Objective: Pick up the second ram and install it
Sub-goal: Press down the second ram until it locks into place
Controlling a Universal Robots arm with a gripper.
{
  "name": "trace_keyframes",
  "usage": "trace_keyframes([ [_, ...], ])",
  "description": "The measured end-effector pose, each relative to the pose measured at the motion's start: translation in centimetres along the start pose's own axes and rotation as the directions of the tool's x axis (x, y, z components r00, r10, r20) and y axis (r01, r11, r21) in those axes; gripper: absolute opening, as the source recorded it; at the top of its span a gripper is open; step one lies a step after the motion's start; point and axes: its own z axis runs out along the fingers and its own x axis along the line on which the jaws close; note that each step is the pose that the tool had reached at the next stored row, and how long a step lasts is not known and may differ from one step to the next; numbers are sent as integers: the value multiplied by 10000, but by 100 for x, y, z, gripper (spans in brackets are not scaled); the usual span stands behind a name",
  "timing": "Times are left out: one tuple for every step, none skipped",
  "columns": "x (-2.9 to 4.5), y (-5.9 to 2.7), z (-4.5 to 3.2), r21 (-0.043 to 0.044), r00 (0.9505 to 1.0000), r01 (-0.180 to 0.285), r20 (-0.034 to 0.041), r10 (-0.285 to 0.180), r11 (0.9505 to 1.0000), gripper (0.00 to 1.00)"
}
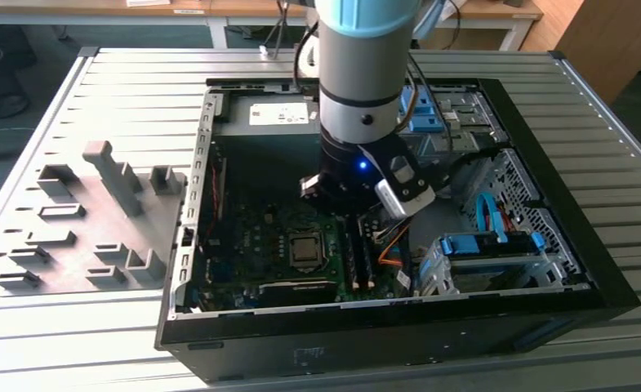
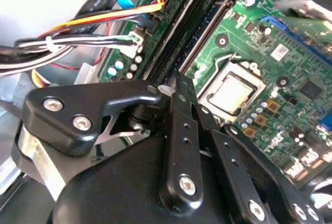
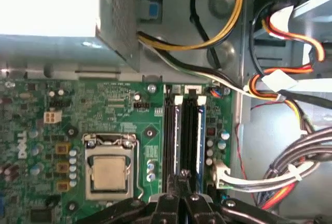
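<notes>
The arm is down inside the open computer case (image 1: 206, 147), which sits on the tabletop (image 1: 102, 343). The pincer (image 3: 184, 175) hangs right over the memory slots (image 3: 185, 130) beside the processor (image 3: 109, 172). Its fingers (image 2: 181, 105) look nearly closed, tips together — can't tell if they pinch anything. The second ram (image 3: 199, 130) seems to be the stick standing in the slot directly below, its long axis running straight away from the fingertips.

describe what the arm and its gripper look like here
The arm is a thick grey cylinder with a pale blue band near the top and a black wrist section carrying a small blue light. The gripper is matt black, built of jointed link bars fixed with silver screws.
</notes>
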Motion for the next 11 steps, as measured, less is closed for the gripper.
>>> trace_keyframes([
  [-3, -3, -45, 1, 10000, 0, -1, 0, 10000, 10],
  [-5, -5, -90, 1, 10000, 0, -1, 0, 10000, 10],
  [-8, -8, -134, 0, 10000, 0, 0, 0, 10000, 10],
  [-11, -11, -181, -1, 10000, 0, 1, 0, 10000, 10],
  [-13, -14, -226, 1, 10000, 0, 0, 0, 10000, 10],
  [-16, -16, -272, 1, 10000, 0, 0, 0, 10000, 10],
  [-19, -19, -314, 1, 10000, 0, 0, 0, 10000, 10],
  [-21, -21, -349, 0, 10000, 0, 0, 0, 10000, 10],
  [-23, -23, -379, 0, 10000, 0, 0, 0, 10000, 10],
  [-24, -24, -398, 0, 10000, 1, 0, -1, 10000, 10],
  [-24, -24, -407, 1, 10000, 1, 0, -1, 10000, 10],
])
